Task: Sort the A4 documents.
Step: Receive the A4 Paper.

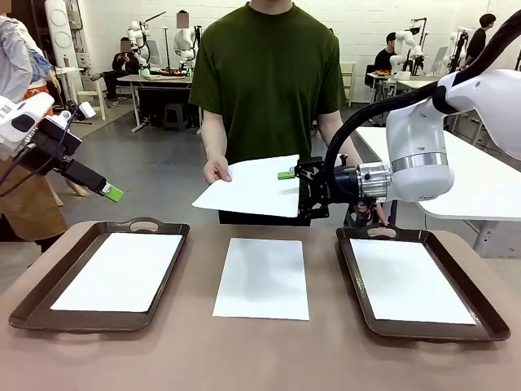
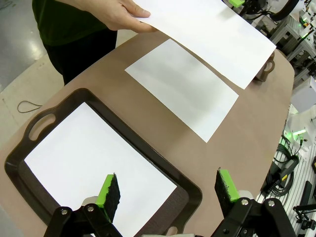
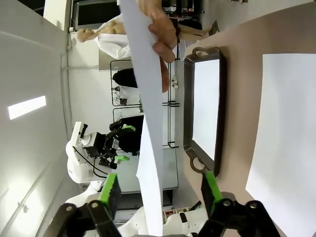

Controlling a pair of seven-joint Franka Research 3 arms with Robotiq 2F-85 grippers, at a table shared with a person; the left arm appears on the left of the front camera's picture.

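White sheet [image 3: 150,168] stands between the right fingers [image 3: 111,190], seemingly untouched; left fingers [image 2: 109,192] spread wide, empty.

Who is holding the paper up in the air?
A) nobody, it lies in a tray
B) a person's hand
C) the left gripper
B: a hand grips the raised sheet by its edge, above the table.

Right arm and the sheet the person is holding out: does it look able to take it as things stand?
Probably yes. An edge of the held sheet lies between the open jaws of the right gripper, with nothing in between. The person's hand grips the opposite side, clear of them.
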